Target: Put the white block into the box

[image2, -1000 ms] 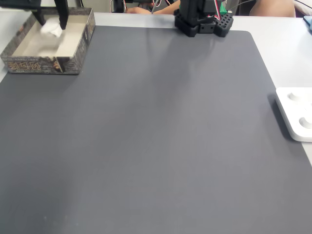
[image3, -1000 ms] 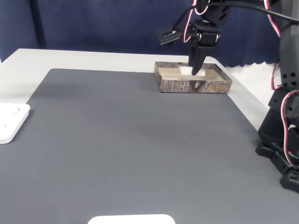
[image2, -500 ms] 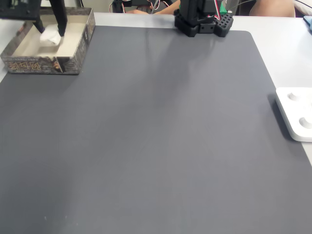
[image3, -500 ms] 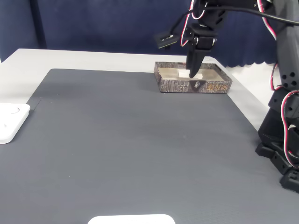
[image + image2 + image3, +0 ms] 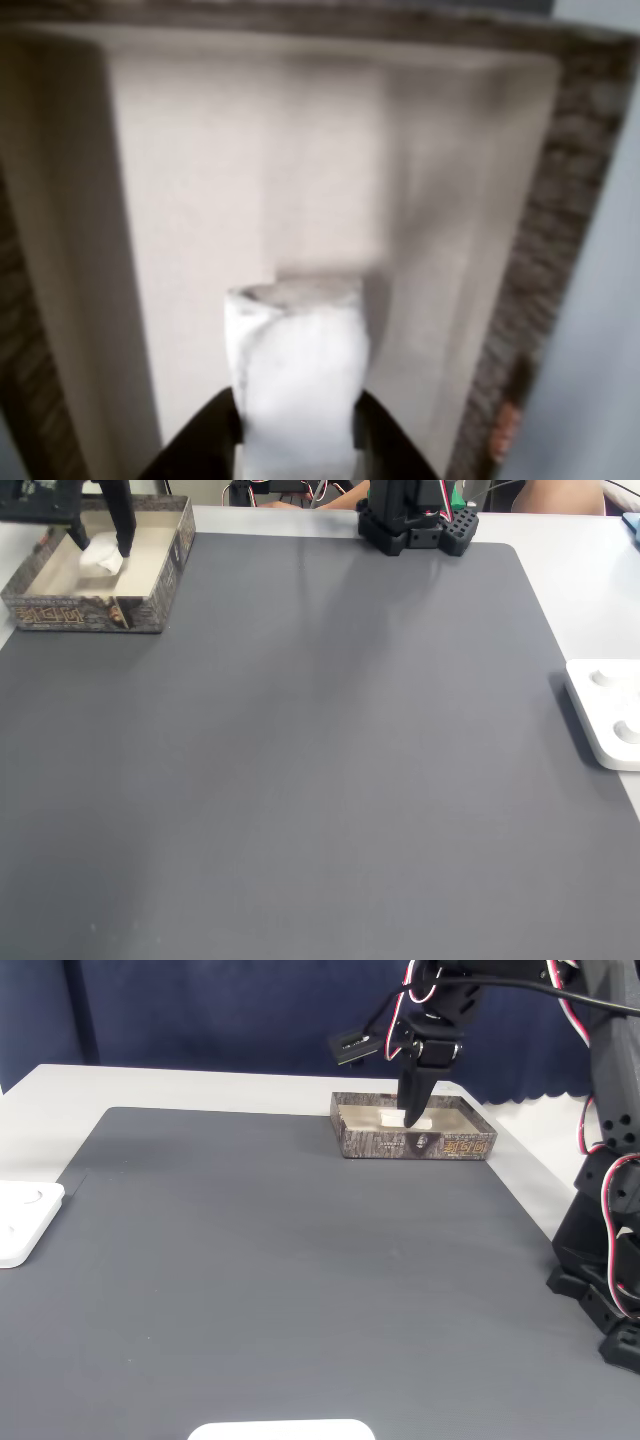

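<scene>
The box (image 5: pixel 80 613) stands at the far left corner of the mat in a fixed view, and its patterned wall (image 5: pixel 450 1145) faces the camera in the other. My gripper (image 5: pixel 104 548) reaches down into it, shut on the white block (image 5: pixel 98 556). In the other view the white block (image 5: pixel 297 370) stands between my two dark fingers (image 5: pixel 385 445), just over the box's pale floor (image 5: pixel 200 200). From the side, my gripper (image 5: pixel 410 1120) dips below the rim, with the block (image 5: pixel 424 1120) partly hidden behind it.
A dark grey mat (image 5: pixel 320 760) covers the table. A white device (image 5: pixel 605 715) lies at the mat's right edge, seen at the left (image 5: pixel 20 1220) in the other fixed view. The arm's base (image 5: pixel 415 520) stands at the back edge. A white object (image 5: pixel 280 1430) is at the near edge.
My gripper has sunk a little deeper into the box with the white block held in it, and shifted slightly sideways. Nothing else has moved.
</scene>
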Controlling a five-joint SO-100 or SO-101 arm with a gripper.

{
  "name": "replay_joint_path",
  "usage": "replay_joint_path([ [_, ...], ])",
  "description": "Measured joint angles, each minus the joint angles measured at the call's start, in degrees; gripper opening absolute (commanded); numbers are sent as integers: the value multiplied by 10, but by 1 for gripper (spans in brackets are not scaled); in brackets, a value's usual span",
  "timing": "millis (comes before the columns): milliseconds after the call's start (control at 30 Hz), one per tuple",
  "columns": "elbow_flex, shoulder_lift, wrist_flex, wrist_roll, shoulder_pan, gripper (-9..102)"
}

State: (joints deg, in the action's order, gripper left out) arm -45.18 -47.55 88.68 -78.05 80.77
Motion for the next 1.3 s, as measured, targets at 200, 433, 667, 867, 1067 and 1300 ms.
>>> replay_joint_path([
  [200,0,0,-15,2,0,19],
  [433,1,11,-18,2,-9,22],
  [667,1,14,-33,5,-15,23],
  [867,1,-6,-33,5,-15,27],
  [1067,1,-82,-10,5,-15,30],
  [1300,-73,-205,12,13,-31,29],
])
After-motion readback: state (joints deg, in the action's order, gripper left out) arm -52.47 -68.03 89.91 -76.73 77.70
